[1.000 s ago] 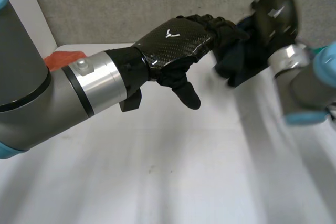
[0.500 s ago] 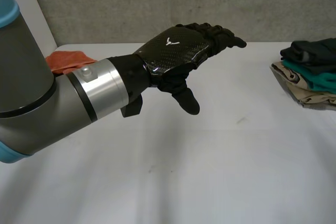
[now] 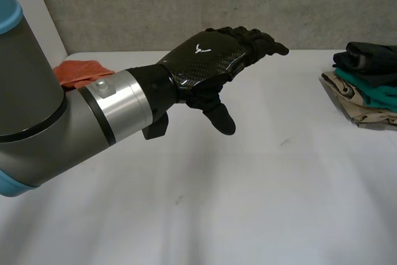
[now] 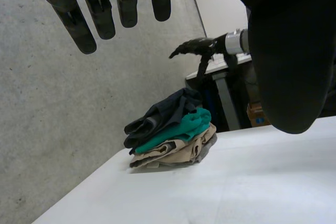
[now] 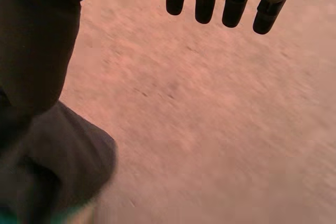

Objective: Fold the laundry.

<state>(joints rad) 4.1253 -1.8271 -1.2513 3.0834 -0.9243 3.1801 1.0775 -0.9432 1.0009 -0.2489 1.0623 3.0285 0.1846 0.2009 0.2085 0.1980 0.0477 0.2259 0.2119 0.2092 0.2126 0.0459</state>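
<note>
We see the left robot hand (image 3: pixel 208 60) held above the white worktop (image 3: pixel 248 203), reaching out from the grey left arm (image 3: pixel 56 122) toward the far side. Its fingers are stretched out nearly straight and its thumb hangs down beneath the palm, so we read this robot hand as open and empty. Its own wrist view agrees, showing straight fingers with the thumb well apart from them. The task's things lie in two places. At the right edge of the worktop sits a stack of folded laundry (image 3: pixel 366 88), well apart from the left robot hand. It has a dark garment (image 3: pixel 370 55) on top, a teal one (image 3: pixel 375 91) under it, a beige one (image 3: pixel 353 107) below that, and a strip of grey at the very bottom. At the far left, behind the left arm, lies an orange cloth (image 3: pixel 77 71), partly hidden by the arm; we cannot tell whether it is folded. The right robot hand (image 5: pixel 234 3) shows in its own wrist view with fingers straight and the thumb spread wide, gripping nothing, so we call it open too. The dark garment lies below its thumb side, apart from the fingertips. In the left wrist view we also see this robot hand in the air beyond and above the stack, touching none of it. A grey wall (image 3: pixel 186 4) stands behind the worktop.
</note>
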